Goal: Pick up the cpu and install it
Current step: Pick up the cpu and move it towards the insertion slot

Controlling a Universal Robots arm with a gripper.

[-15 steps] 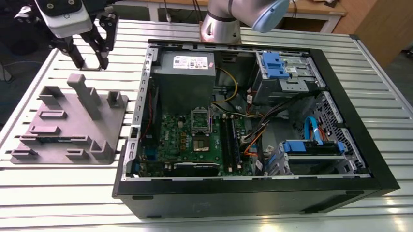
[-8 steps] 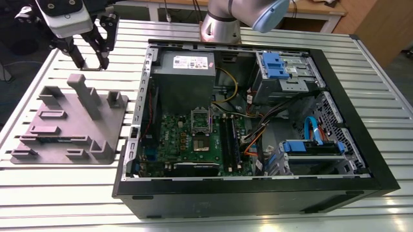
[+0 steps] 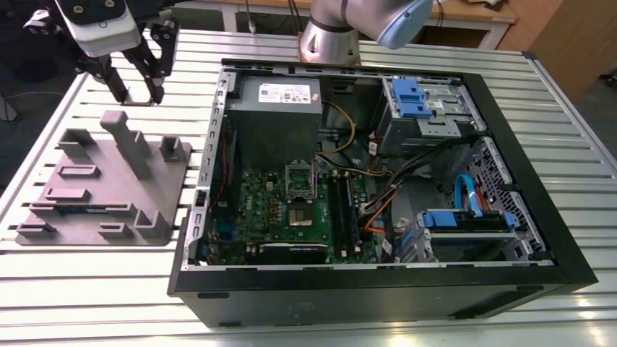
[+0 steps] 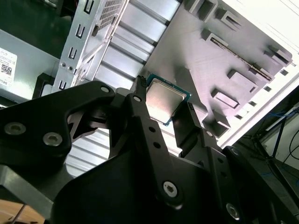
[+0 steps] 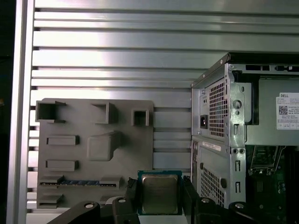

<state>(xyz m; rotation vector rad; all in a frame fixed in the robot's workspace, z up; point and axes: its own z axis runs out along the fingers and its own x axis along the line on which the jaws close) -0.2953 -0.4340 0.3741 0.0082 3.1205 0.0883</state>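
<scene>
**A:** What sits between the fingers?

**B:** The cpu (image 4: pixel 166 100). The gripper (image 4: pixel 164 99) pinches it by two opposite edges between its black fingers (image 4: pixel 141 114), and its silvery metal top shows in both wrist views.

**A:** Is it touching anything else?

**B:** No, it hangs clear. The grey tray (image 5: pixel 74 154) lies behind it in the first wrist view, well apart, with the slatted metal table (image 5: pixel 117 51) under both.

**A:** And from further off?

**B:** In the exterior view the gripper (image 3: pixel 137 95) hangs at the upper left, over the table just past the tray's far edge and beside its tall upright post (image 3: pixel 128 141).

**A:** Where is the computer?

**B:** The open computer case (image 3: pixel 386 289) lies flat to the exterior view's right of the tray. Inside it the silver socket frame (image 3: pixel 300 189) stands on the green board, with the long black memory sticks (image 3: pixel 342 210) just beside it. The grey power supply (image 3: pixel 279 119) is beyond the socket
</scene>
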